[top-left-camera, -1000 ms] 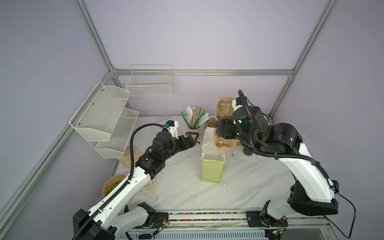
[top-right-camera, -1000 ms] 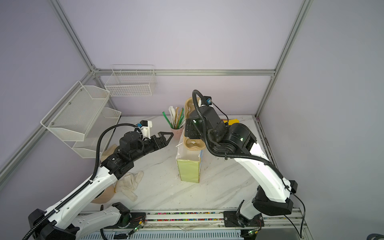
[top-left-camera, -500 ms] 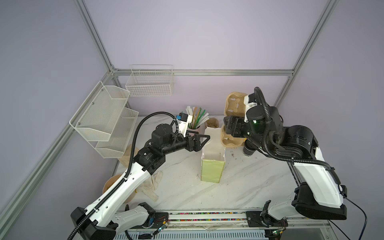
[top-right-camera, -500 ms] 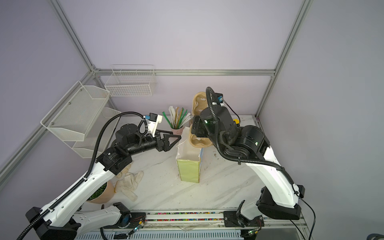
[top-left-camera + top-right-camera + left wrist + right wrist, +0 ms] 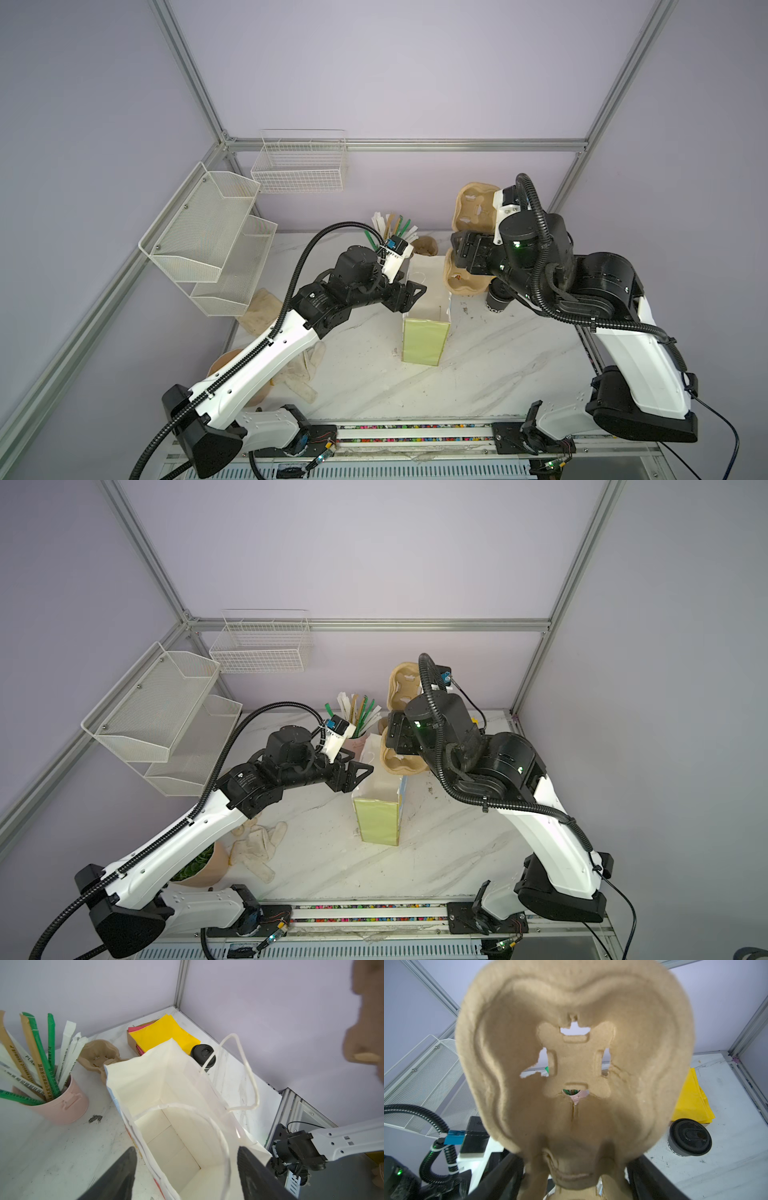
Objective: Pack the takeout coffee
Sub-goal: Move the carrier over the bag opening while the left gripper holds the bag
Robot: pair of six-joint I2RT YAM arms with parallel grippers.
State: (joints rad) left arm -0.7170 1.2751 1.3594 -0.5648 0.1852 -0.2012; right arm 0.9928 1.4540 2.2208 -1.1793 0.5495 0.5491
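Note:
The takeout coffee (image 5: 496,301) is a black lidded cup (image 5: 203,1056) standing on the table just right of the paper bag, beneath my right arm (image 5: 689,1136). The paper bag (image 5: 424,340) stands upright and open, with nothing in it (image 5: 166,1084). My left gripper (image 5: 411,293) is open at the bag's left rim (image 5: 357,773). Its jaws straddle the bag wall and a handle loop (image 5: 186,1148). My right gripper (image 5: 459,253) is shut on a brown pulp cup carrier (image 5: 476,208), held upright behind the bag's right side (image 5: 405,683) (image 5: 575,1064).
A pink cup of straws (image 5: 60,1103) and a second pulp carrier (image 5: 99,1057) stand behind the bag. Yellow napkins (image 5: 693,1097) lie in the back right corner. Wire shelves (image 5: 208,237) and a basket (image 5: 299,166) hang on the walls at the left. Gloves (image 5: 257,845) and a bowl (image 5: 199,866) lie front left.
My left gripper has reached right to the bag's rim and its jaws have narrowed. The right arm has moved slightly to the right, keeping the carrier in its grip.

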